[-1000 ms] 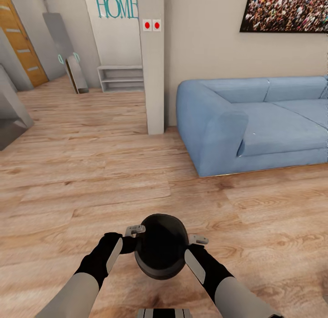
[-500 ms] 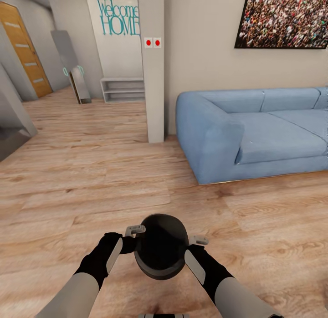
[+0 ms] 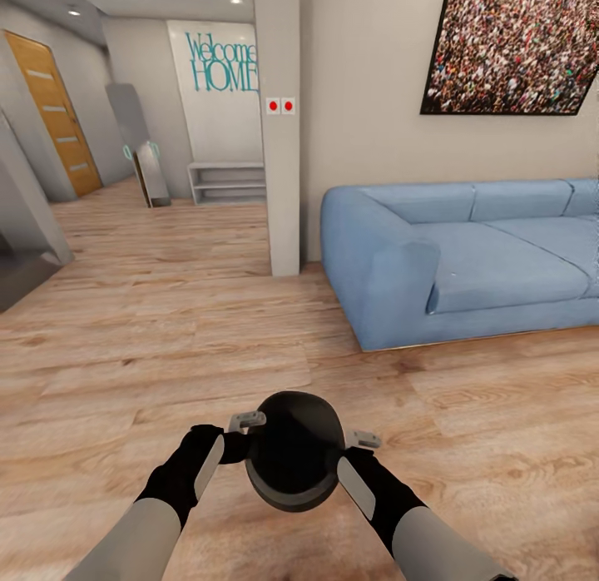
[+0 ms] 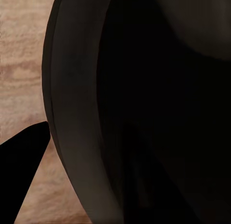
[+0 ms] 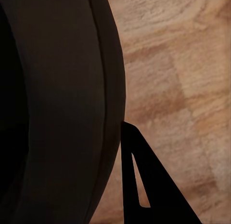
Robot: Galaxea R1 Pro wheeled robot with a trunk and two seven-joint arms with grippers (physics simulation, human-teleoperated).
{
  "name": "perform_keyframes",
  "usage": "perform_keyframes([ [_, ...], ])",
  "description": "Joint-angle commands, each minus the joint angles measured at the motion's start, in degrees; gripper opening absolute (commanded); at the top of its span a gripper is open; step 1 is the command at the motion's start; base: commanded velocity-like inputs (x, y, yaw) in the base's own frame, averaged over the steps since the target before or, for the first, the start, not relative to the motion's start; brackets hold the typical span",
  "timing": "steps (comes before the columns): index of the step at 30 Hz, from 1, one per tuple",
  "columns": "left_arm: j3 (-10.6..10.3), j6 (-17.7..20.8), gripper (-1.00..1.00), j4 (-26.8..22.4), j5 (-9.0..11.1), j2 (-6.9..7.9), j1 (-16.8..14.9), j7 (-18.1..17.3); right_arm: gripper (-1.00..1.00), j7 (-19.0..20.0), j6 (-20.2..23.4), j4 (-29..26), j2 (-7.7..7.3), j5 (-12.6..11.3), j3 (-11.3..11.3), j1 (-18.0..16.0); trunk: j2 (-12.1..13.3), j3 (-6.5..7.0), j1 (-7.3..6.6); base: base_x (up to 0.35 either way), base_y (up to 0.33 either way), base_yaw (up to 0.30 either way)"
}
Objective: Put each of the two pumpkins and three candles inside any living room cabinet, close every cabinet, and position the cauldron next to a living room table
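The cauldron (image 3: 293, 456), a round black pot with its wide mouth facing up toward me, hangs above the wooden floor low in the head view, held between both arms. My left gripper (image 3: 238, 435) clamps its rim on one side and my right gripper (image 3: 351, 449) clamps the opposite side. Up close in the left wrist view, the cauldron wall (image 4: 144, 108) has one dark finger (image 4: 24, 152) outside it. In the right wrist view the cauldron wall (image 5: 53, 108) likewise has a finger (image 5: 139, 185) outside. The pumpkins, candles, cabinet and table are out of view.
A blue sofa (image 3: 466, 256) stands ahead on the right under a framed picture (image 3: 516, 48). A square pillar (image 3: 280, 148) rises just left of it. Farther back are a low grey shelf (image 3: 225, 181) and a wooden door (image 3: 50, 115). Open wooden floor (image 3: 166, 331) stretches ahead-left.
The head camera has tilted up, so the sofa, pillar and wall sit lower in the picture. The arms and the cauldron keep the same pose.
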Motion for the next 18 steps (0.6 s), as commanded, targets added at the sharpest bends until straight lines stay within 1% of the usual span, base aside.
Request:
perform_keyframes([
  [1,0.7,0.5,-1.0,0.0,1.6,0.07,0.0,-0.1,-1.0,2.7,-0.2,-1.7,0.0,0.0,-0.3,-0.1,0.0,0.18,-0.04,0.0,0.0,0.0],
  [7,0.7,0.5,-1.0,0.0,1.6,0.07,0.0,-0.1,-1.0,2.7,-0.2,-1.7,0.0,-0.1,-0.4,-0.1,0.1,1.51,-0.2,-0.002,0.0,0.0],
  [10,0.7,0.5,-1.0,0.0,1.7,0.07,0.0,-0.1,-1.0,2.7,-0.2,-1.7,0.0,-0.2,-0.4,-0.1,0.1,2.17,-0.27,-0.081,0.0,-0.031],
  [14,0.7,0.5,-1.0,0.0,1.7,-0.01,0.0,-0.1,-1.0,2.7,-0.2,-1.7,0.0,-0.4,-0.4,-0.1,0.2,3.0,-0.38,-0.207,0.0,-0.203],
  [16,0.7,0.5,-1.0,0.0,1.7,-0.02,0.0,-0.1,-1.0,2.7,-0.2,-1.7,0.0,-0.5,-0.4,-0.1,0.9,3.32,-0.79,-0.257,0.0,-0.269],
  [18,0.7,0.5,-1.0,0.0,1.7,-0.02,0.0,-0.1,-1.0,2.7,-0.2,-1.7,0.0,-0.5,-0.4,-0.1,1.7,3.63,-1.23,-0.132,0.0,-0.273],
])
